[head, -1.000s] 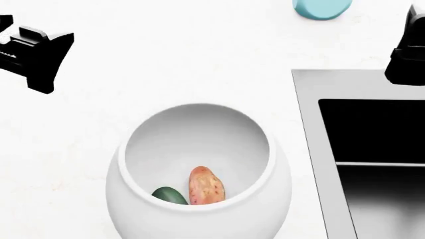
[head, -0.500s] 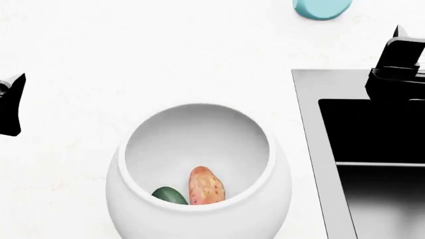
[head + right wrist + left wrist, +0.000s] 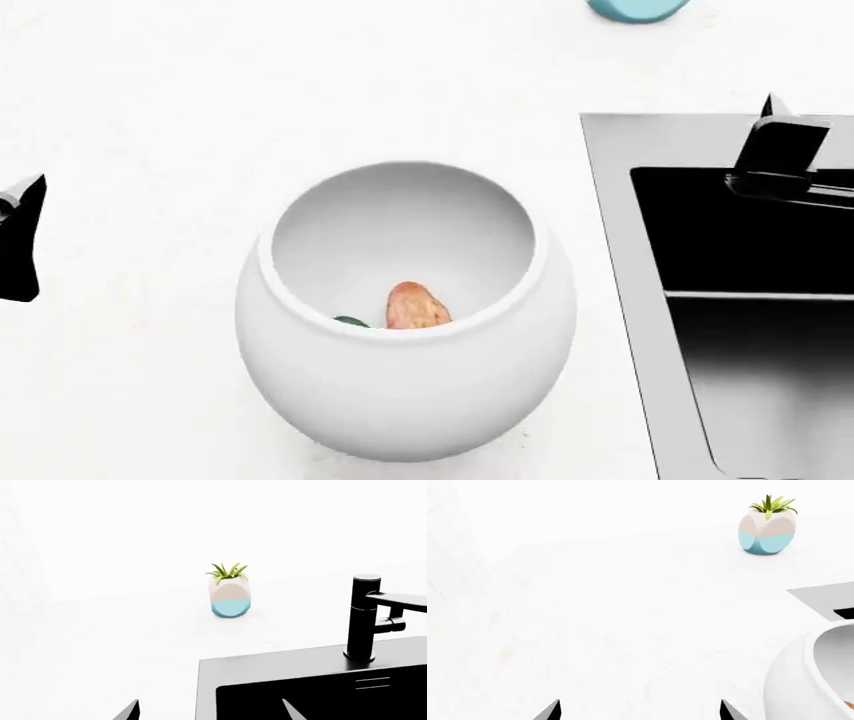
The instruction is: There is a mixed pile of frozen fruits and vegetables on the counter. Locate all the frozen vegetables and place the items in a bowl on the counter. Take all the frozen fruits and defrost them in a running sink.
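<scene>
The left jaws (image 3: 639,711) stand spread with nothing between them, only their two dark tips showing in the left wrist view, poised over bare white bench (image 3: 627,630). Just off to one side of them bulges the white bowl (image 3: 800,680), near but not touching, and far ahead of them stands a small potted plant (image 3: 767,527) in a cream and light blue pot. From the head view the left jaws (image 3: 19,238) show only as a dark piece at the picture's edge, well apart from the bowl (image 3: 407,400). Inside the bowl lie the orange-pink sweet potato (image 3: 416,307) and, beside it, a sliver of the dark green zucchini (image 3: 352,322), both low against the near wall. The right jaws (image 3: 208,710) are likewise spread and empty, hanging above the grey rim of the sink (image 3: 207,690), with the black tap (image 3: 365,617) ahead of them and the potted plant (image 3: 229,591) farther off on the bench (image 3: 100,655). In the head view the right jaws (image 3: 781,150) sit over the far edge of the sink (image 3: 614,250), whose dark basin holds no fruit that can be seen.
</scene>
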Available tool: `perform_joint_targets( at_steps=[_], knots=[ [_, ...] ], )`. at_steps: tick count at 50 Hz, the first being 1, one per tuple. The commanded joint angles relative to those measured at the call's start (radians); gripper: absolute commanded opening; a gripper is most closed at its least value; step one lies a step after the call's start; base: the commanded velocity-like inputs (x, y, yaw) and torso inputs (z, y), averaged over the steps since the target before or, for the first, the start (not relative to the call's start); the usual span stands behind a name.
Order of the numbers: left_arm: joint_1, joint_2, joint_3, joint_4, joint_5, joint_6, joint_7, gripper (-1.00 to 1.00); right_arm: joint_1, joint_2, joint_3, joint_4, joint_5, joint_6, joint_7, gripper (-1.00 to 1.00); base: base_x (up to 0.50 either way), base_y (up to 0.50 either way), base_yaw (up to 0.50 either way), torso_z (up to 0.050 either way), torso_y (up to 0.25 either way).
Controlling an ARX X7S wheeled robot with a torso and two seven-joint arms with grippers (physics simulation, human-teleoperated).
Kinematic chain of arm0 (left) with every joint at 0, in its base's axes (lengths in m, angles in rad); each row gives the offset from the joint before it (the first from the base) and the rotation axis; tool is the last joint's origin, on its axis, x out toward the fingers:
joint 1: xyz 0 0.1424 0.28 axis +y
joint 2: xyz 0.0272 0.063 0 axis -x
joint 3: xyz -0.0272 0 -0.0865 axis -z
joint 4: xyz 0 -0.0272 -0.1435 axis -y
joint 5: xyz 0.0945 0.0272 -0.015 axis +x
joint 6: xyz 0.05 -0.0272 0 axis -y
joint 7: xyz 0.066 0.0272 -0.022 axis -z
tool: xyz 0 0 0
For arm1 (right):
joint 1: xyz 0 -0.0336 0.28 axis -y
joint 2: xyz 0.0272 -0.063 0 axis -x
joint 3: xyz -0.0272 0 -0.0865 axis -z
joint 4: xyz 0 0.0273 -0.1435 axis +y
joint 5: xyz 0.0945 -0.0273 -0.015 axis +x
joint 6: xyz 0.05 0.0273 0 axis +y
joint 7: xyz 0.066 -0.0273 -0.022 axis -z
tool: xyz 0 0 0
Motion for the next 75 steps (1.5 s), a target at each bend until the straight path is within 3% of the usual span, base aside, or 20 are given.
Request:
perform_joint_targets(
  at_steps=[1, 34, 75],
  knots=[
    [0.012, -0.005, -0.015, 0.013, -0.011, 0.027, 0.002, 1.0, -0.018, 0.002, 0.014, -0.012, 0.014, -0.001, -0.003, 1.0, -0.26, 0.0, 0.0, 0.0, 0.0],
    [0.009, -0.004, -0.024, 0.024, -0.033, 0.036, -0.023, 1.0, -0.058, 0.008, 0.023, -0.024, -0.006, -0.027, -0.042, 1.0, -0.25, 0.0, 0.0, 0.0, 0.0],
    [0.038, -0.02, -0.039, 0.04, -0.062, 0.053, -0.055, 1.0, -0.1, 0.026, 0.049, -0.034, -0.005, -0.053, -0.037, 1.0, -0.11, -0.04, 0.0, 0.0, 0.0]
  ],
)
